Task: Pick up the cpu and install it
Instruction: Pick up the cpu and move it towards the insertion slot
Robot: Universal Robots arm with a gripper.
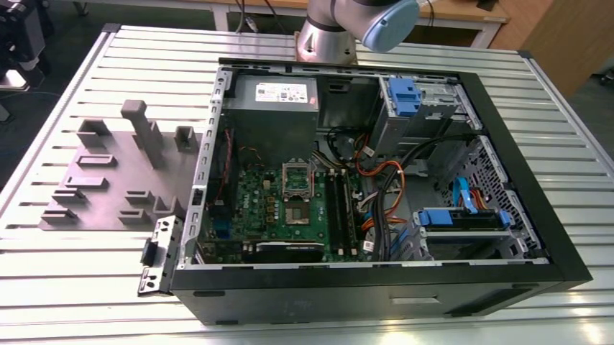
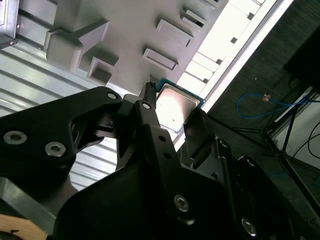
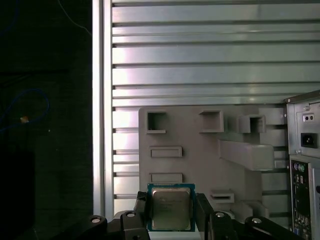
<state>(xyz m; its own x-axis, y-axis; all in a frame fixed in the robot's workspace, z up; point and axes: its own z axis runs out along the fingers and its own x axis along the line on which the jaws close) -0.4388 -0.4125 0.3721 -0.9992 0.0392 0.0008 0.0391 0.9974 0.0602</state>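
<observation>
The cpu (image 3: pixel 171 206) is a small square chip with a silvery top and a thin green rim. My gripper (image 3: pixel 171 212) is shut on it, one black finger (image 3: pixel 141 209) against each of two opposite edges. In both wrist views it hangs well above the grey plastic fixture plate (image 3: pixel 195 165). The second wrist view shows the cpu (image 2: pixel 176 106) square between the fingers (image 2: pixel 148 107). In the exterior view, the open computer case (image 1: pixel 384 287) lies on the table with its green motherboard (image 1: pixel 259 205) and silver socket frame (image 1: pixel 295 178) exposed.
The grey fixture plate (image 1: pixel 106 180) with raised blocks lies on the ribbed aluminium table (image 1: pixel 86 280), at the exterior view's left of the case. Cables (image 1: pixel 384 194), blue drive brackets (image 1: pixel 461 215) and a power supply (image 1: pixel 273 97) crowd the case. The arm's base (image 1: pixel 331 36) stands behind it.
</observation>
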